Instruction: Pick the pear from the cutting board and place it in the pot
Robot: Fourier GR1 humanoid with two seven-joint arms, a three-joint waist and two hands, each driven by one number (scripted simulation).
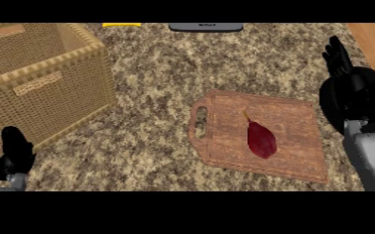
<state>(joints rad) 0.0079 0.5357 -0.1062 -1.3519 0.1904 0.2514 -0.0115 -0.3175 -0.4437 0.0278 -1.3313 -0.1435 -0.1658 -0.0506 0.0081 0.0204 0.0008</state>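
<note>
counter [154, 74]: speckled brown granite | wicker basket [51, 79]: far left | wood strip [363, 33]: top right

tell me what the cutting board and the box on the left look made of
Cutting board: looks like wood, reddish-brown with grain streaks, matte. Box: seems woven wicker or rattan, tan with a fine weave and braided rim.

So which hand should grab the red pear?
Probably the right hand: it shows beside the cutting board where the pear lies. The left hand is far off at the lower left, by the wicker basket.
</note>
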